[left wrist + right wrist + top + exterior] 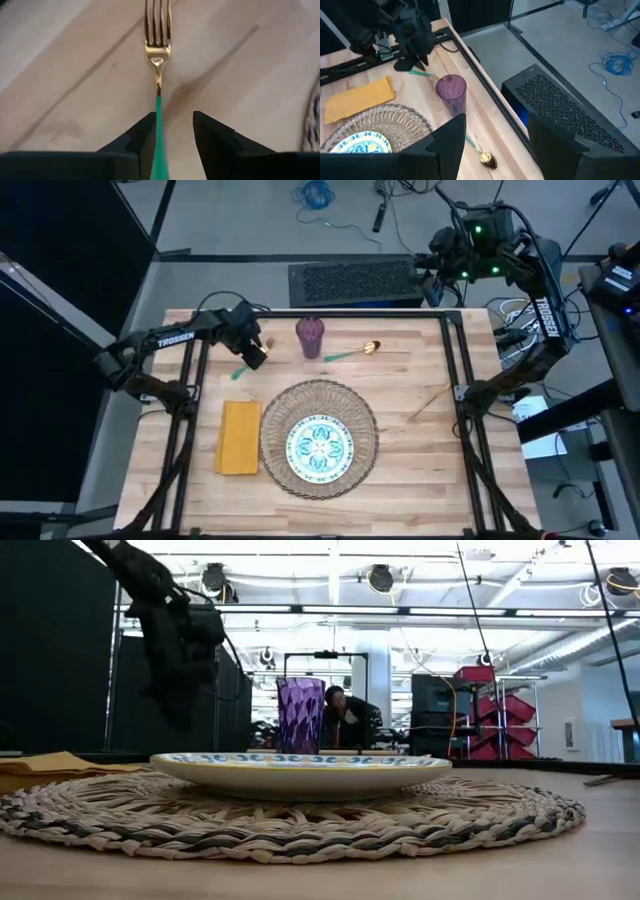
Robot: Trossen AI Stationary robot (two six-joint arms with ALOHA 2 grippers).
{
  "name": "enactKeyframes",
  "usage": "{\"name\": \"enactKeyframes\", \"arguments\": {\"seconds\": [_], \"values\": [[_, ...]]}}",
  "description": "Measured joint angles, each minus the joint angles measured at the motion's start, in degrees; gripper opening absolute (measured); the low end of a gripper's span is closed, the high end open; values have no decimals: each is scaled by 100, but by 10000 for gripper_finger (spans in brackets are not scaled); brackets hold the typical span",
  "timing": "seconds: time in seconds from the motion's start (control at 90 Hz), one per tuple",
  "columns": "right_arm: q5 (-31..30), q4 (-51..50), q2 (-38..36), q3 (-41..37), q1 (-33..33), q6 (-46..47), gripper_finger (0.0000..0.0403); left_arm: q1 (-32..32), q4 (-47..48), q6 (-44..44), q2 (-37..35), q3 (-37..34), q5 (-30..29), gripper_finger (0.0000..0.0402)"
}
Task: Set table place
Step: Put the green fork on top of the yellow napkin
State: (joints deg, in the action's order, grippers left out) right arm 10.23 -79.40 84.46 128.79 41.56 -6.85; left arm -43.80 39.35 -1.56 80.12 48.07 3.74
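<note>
The left claw (172, 137) stands open around the fork's (158, 45) teal handle, which lies between its fingers on the desk (420, 470), beside the purple cup (310, 337). The right claw (492, 145) hangs open off the desk's far edge.

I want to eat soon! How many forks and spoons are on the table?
2. A fork sits between the left gripper's open fingers near the far left of the table, and a spoon lies right of the purple cup. More may be hidden.
</note>
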Motion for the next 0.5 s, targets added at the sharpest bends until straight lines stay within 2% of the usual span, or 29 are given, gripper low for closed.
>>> {"name": "enactKeyframes", "arguments": {"seconds": [0.5], "values": [[5, 81, 12, 0, 0, 70, 196, 42, -260, 344, 687, -71, -225, 115]]}}
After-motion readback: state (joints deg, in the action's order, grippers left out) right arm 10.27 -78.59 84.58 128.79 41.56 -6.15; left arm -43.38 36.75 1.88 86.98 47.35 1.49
